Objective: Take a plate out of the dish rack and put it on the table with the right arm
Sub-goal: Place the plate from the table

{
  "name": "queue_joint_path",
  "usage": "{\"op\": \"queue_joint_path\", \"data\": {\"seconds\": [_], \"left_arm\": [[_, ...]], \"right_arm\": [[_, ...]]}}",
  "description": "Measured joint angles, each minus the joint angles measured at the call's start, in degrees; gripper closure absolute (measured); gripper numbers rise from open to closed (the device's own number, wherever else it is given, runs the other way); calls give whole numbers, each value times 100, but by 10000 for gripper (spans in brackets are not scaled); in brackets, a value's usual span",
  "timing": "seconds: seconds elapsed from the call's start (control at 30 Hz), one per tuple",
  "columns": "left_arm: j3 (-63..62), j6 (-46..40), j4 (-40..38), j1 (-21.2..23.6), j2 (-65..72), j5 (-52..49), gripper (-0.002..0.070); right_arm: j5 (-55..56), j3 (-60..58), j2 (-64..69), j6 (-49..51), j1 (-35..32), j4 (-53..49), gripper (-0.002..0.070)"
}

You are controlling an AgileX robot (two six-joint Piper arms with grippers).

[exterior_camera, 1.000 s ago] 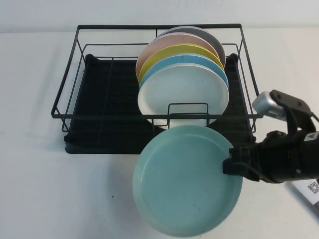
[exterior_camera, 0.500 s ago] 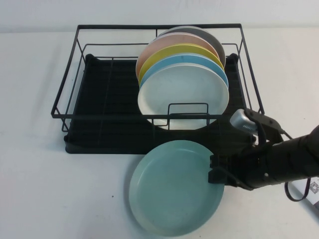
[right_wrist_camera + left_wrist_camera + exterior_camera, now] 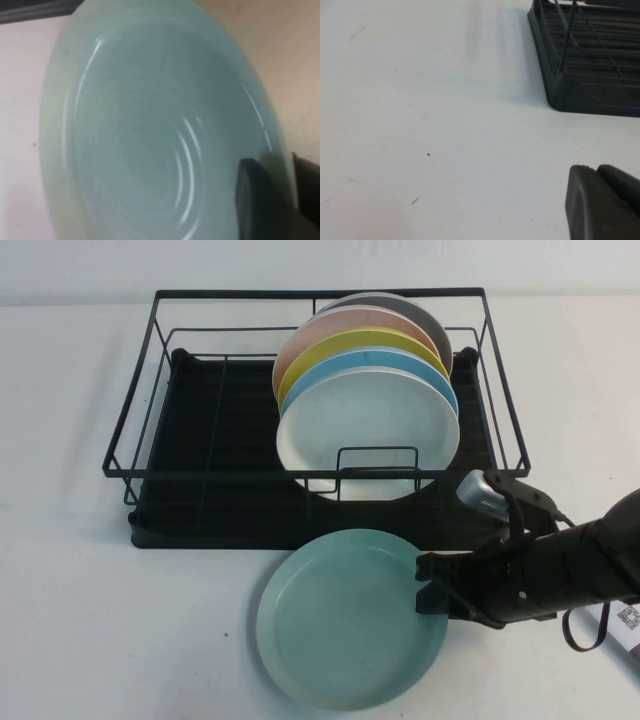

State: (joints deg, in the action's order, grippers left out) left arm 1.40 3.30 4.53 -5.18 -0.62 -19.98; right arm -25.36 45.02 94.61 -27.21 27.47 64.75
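Observation:
The mint-green plate (image 3: 340, 625) lies face up on the white table (image 3: 120, 640), just in front of the black wire dish rack (image 3: 200, 440). My right gripper (image 3: 432, 590) comes in low from the right and is opening at the plate's right rim. In the right wrist view the plate (image 3: 150, 130) fills the frame, and the right gripper (image 3: 272, 162) has one finger inside the rim and one outside. My left gripper (image 3: 594, 170) hangs shut and holding nothing over bare table, near a corner of the dish rack (image 3: 590, 75); the high view does not show it.
Several plates stand upright in the rack's right half: a white plate (image 3: 365, 435) in front, then a sky-blue plate (image 3: 375, 362), yellow, pink and grey ones behind. The rack's left half holds nothing. A printed tag (image 3: 625, 618) lies at the table's right edge.
The right arm lowered the plate from a tilted hold above the table until it lies flat in front of the rack. The gripper has stayed at the plate's right rim.

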Motion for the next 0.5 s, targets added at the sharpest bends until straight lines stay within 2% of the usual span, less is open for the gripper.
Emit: {"op": "queue_joint_path", "data": {"seconds": [0.23, 0.33, 0.5], "left_arm": [[0, 0, 0, 0, 0, 0, 679], [0, 0, 0, 0, 0, 0, 679], [0, 0, 0, 0, 0, 0, 679]], "right_arm": [[147, 0, 24, -19, 0, -49, 337], [84, 0, 2, -29, -94, -83, 312], [-295, 0, -563, -29, -519, -446, 337]]}}
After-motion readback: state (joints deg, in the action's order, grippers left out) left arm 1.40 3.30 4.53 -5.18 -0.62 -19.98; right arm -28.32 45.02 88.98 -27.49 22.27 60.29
